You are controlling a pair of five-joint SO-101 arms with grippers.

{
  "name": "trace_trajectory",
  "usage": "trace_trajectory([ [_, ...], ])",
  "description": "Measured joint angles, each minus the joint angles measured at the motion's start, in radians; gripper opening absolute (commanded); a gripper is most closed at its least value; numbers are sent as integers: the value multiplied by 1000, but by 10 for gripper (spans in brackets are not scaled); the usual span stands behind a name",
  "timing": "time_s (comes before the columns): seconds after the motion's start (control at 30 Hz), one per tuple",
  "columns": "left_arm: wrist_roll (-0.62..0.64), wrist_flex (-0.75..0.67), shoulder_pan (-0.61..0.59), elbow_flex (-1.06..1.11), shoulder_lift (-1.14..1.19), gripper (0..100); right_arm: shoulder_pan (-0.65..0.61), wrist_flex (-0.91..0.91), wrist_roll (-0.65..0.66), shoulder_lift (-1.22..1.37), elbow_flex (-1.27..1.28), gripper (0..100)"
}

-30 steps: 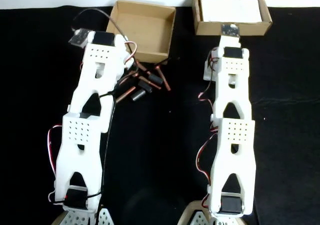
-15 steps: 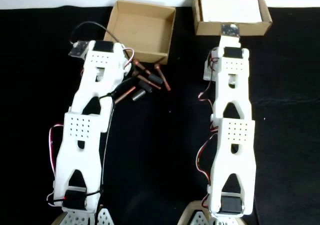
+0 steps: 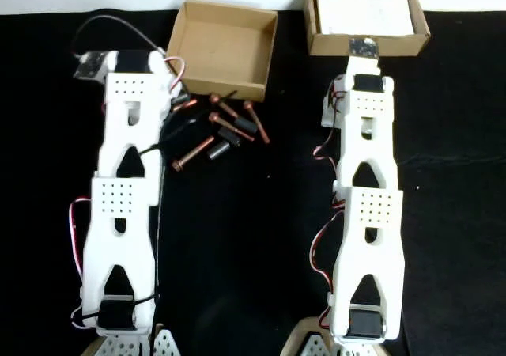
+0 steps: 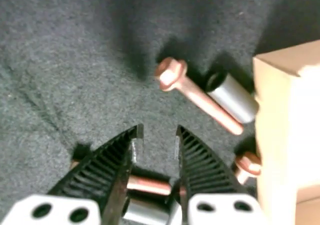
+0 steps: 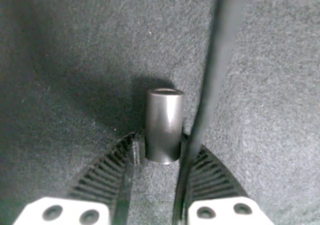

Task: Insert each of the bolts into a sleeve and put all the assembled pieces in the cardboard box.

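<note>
In the left wrist view my left gripper [image 4: 156, 135] is part open above a copper bolt [image 4: 150, 185] that lies across its jaws, low between them. In the high view that bolt [image 3: 183, 101] lies on the cloth right of the left arm, in front of the open cardboard box [image 3: 225, 47]. On the black cloth by the box's front corner lie several loose bolts [image 3: 194, 153] and dark sleeves [image 3: 219, 148]. One bolt [image 4: 195, 92] and one sleeve [image 4: 232, 97] rest against the box wall [image 4: 290, 135]. My right gripper [image 5: 161, 140] is shut on a dark sleeve [image 5: 162, 125] that lies on its side on the cloth.
A second cardboard box [image 3: 368, 16] with white contents stands at the back right, just beyond the right arm [image 3: 364, 134]. A black cable [image 5: 220, 60] runs past the right gripper's finger. The left arm's wires [image 3: 118, 24] loop at the back left.
The left arm has swung to the left, away from the pile, with nothing in its gripper. The right arm has not moved.
</note>
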Motion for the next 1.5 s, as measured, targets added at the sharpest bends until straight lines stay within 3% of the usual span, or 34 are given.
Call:
trace_trajectory([
  [0.83, 74, -170, -25, 0, 158, 119, -5, 0, 26, 0, 0, 55],
  [1.27, 74, -44, -37, -172, 127, 122, -5, 0, 28, 0, 0, 55],
  [1.5, 80, -245, -37, -97, 158, 120, -5, 0, 28, 0, 0, 55],
])
